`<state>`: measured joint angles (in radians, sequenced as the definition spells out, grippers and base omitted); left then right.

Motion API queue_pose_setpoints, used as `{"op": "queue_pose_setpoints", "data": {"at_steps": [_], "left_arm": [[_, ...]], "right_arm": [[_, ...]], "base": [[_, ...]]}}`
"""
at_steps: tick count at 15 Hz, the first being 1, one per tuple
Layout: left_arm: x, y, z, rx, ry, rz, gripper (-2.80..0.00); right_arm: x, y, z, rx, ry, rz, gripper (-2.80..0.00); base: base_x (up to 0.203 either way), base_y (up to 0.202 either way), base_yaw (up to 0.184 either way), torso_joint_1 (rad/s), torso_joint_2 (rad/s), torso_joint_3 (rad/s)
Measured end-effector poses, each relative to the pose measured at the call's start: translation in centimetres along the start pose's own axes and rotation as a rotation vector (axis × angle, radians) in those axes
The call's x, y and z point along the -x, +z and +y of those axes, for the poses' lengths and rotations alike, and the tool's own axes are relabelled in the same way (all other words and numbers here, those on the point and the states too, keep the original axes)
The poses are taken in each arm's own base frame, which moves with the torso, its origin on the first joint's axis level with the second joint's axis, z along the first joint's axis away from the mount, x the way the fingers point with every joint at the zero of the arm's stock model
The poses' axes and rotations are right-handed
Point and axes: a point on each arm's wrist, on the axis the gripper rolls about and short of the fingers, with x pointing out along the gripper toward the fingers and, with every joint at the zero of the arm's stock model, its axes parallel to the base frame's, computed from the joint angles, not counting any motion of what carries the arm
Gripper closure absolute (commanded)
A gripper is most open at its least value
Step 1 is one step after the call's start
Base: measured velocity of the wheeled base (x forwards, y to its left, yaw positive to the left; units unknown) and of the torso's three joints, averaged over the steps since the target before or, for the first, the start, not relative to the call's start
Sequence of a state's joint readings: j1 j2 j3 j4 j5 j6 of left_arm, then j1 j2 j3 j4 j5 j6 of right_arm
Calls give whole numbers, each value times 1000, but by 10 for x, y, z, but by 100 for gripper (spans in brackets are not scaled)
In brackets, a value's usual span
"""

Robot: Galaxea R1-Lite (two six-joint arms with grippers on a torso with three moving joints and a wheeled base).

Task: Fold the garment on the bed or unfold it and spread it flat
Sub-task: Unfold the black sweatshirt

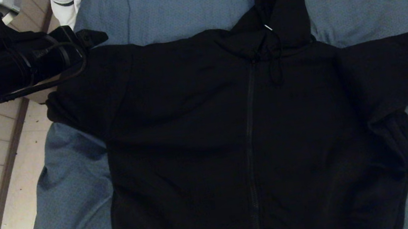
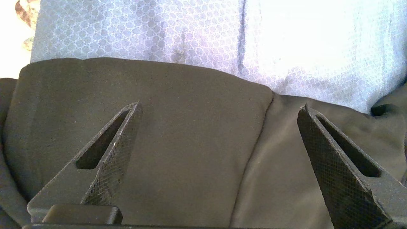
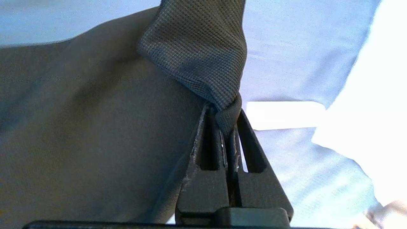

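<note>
Clamped tight, the right gripper [image 3: 227,119] pinches a ribbed cuff of the garment [image 1: 229,127], its fabric trailing off over the bed [image 1: 160,11]. Left gripper [image 2: 219,114] hovers with jaws spread wide above the other sleeve. Zipped hoodie lies face-up, hood toward the far side.
</note>
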<state>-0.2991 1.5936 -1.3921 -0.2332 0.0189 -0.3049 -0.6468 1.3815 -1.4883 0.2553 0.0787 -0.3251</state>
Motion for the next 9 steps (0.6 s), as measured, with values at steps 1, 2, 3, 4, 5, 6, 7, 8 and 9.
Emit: {"op": "queue_pose_setpoints", "data": {"at_steps": [1, 2, 3, 4, 5, 6, 7, 8, 9], "left_arm": [[1, 0, 0, 0, -1, 0, -280], [1, 1, 0, 0, -1, -2, -280], [1, 1, 0, 0, -1, -1, -280], [2, 1, 0, 0, -2, 0, -280], [2, 1, 0, 0, -2, -1, -280], [2, 1, 0, 0, -2, -1, -280], [2, 1, 0, 0, -2, 0, -280], [2, 1, 0, 0, -3, 0, -280], [2, 0, 0, 0, -3, 1, -280]], "right_arm": [[-9, -6, -15, -8, -41, 2, 0], [-19, -11, -28, -13, -83, 5, 0], [-28, -17, -40, -17, -118, 9, 0], [-37, -24, -52, -21, -151, 14, 0], [-45, -31, -63, -26, -177, 22, 0], [-51, -37, -72, -27, -195, 33, 0], [-57, -43, -81, -28, -211, 47, 0], [-62, -48, -88, -33, -224, 62, 0], [-66, -53, -95, -37, -234, 72, 0]], "base": [[0, 0, 0, 0, 0, 0], [0, 0, 0, 0, 0, 0], [0, 0, 0, 0, 0, 0], [0, 0, 0, 0, 0, 0], [0, 0, 0, 0, 0, 0], [0, 0, 0, 0, 0, 0], [0, 0, 0, 0, 0, 0], [0, 0, 0, 0, 0, 0], [0, 0, 0, 0, 0, 0]]}}
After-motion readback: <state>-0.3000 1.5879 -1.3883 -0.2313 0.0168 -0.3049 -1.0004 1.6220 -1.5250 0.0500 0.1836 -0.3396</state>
